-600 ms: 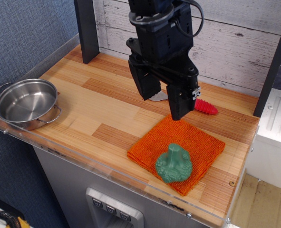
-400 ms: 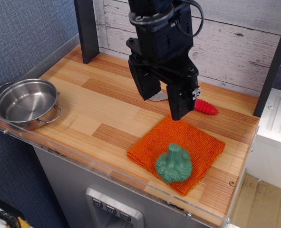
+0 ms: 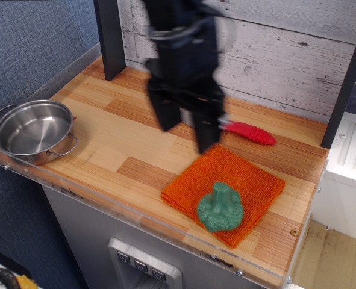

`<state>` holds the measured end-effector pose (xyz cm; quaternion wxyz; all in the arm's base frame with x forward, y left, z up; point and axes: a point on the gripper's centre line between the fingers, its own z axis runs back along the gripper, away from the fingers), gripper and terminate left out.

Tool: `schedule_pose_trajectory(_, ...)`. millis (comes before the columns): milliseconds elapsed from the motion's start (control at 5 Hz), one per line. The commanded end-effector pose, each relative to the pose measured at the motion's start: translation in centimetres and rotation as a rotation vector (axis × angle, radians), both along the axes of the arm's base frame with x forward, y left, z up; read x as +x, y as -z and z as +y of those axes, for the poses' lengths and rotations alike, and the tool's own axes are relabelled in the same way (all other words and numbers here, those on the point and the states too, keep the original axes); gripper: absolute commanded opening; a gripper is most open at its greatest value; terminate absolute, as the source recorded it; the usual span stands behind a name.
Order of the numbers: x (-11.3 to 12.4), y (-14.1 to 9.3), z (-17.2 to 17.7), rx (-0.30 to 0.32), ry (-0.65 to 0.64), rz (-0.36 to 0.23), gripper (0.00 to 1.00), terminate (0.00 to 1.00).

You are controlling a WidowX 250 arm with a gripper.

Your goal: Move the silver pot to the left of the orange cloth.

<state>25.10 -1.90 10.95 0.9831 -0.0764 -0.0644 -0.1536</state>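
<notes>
The silver pot (image 3: 33, 130) sits at the front left corner of the wooden counter, empty, with two wire loop handles. The orange cloth (image 3: 224, 190) lies flat at the front right, with a green broccoli toy (image 3: 220, 208) standing on its front part. My gripper (image 3: 187, 132) hangs above the counter's middle, just behind and left of the cloth, far right of the pot. Its two dark fingers are spread apart with nothing between them. The image of the arm is motion-blurred.
A red-handled spoon (image 3: 249, 132) lies behind the cloth, its metal end hidden by the gripper. A dark post (image 3: 109, 37) stands at the back left. A clear plastic lip (image 3: 105, 201) runs along the counter's front edge. A white plank wall is behind.
The gripper has shifted left, away from the spot over the cloth's back corner, uncovering more of the spoon's red handle. Pot, cloth and broccoli toy have not moved.
</notes>
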Motion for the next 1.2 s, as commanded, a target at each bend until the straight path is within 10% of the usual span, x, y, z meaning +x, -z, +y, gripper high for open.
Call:
schedule_pose_trajectory(0, 0.1, 1.7, 4.6, 0.053, -0.258, 0.006, 1.0, 0.0)
schedule_pose_trajectory(400, -0.3, 1.8, 9.6, 0.146, -0.484, -0.001, 1.0, 0.0)
schedule_pose_trajectory(1000, 0.3, 3.3, 14.8, 0.078, -0.585, -0.031, 1.0, 0.0)
